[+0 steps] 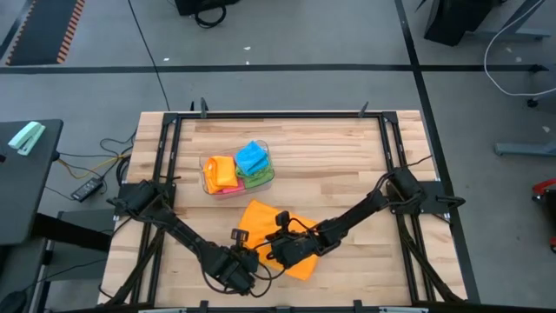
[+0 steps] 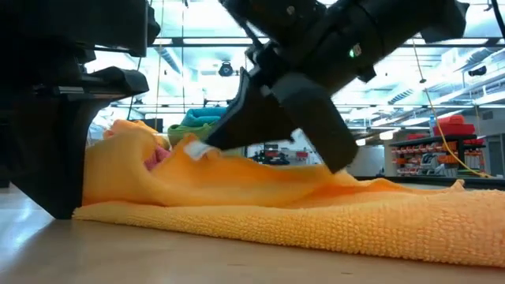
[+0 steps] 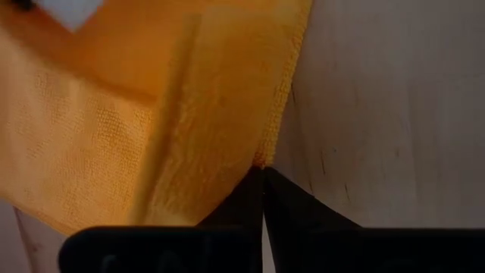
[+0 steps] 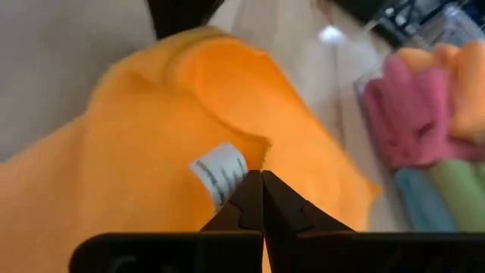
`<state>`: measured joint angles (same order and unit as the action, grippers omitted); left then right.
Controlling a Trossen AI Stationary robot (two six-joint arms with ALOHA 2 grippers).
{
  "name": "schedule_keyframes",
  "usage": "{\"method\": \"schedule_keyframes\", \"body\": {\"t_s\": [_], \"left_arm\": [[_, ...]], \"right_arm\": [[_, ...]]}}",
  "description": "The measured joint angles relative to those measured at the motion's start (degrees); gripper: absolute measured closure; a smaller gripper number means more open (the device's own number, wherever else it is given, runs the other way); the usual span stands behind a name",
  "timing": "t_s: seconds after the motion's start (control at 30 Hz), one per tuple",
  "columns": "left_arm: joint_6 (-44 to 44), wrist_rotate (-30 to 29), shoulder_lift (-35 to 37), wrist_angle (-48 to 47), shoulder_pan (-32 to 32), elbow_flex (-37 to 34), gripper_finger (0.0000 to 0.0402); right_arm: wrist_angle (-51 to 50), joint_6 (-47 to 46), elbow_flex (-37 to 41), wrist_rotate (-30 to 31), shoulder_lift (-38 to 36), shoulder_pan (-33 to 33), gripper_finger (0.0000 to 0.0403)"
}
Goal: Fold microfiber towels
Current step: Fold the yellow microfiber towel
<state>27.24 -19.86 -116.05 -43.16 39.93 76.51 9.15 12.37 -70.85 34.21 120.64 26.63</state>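
Left gripper's (image 3: pixel 263 173) two dark fingers pressed together on the edge of the bright orange square microfiber towel (image 1: pixel 276 233), pinching a folded hem where cloth meets bare wood. Right gripper's (image 4: pixel 262 179) dark fingers likewise pressed tip to tip, clamped on the same orange cloth just beside its small white care label (image 4: pixel 220 173), with the fabric rucked into a ridge around the tips. Seen from above, both grippers close to one another over the near middle of the pale wooden butcher-block table (image 1: pixel 347 156), left gripper (image 1: pixel 246 261) at the towel's near-left edge, right gripper (image 1: pixel 280 246) on the cloth just right of it. Orange towel lying partly flat, spread between the far middle and the near right, one part lifted into a soft hump at table height (image 2: pixel 260 201). Farther back and slightly left, a clear plastic tub (image 1: pixel 236 170) holding folded microfiber cloths in orange (image 1: pixel 222 171), sky blue (image 1: pixel 251 157), green (image 1: pixel 259 178) and pink (image 4: pixel 413 114), well apart from the grippers. Black metal frame (image 1: pixel 278 115) around the table's edges, arms reaching in from the left and right sides.
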Motion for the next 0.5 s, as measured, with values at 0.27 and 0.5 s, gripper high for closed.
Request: {"method": "schedule_keyframes", "body": {"t_s": [0.27, 0.5], "left_arm": [[-0.92, -0.09, -0.06, -0.08, 0.40, 0.02, 0.0378], [-0.90, -0.02, -0.06, -1.44, 0.47, 0.11, 0.0387]], "right_arm": [[-0.21, 5.90, -0.02, -0.42, -1.81, -2.15, 0.0402], [0.01, 7.22, -0.02, -2.58, -1.88, -5.41, 0.0402]]}}
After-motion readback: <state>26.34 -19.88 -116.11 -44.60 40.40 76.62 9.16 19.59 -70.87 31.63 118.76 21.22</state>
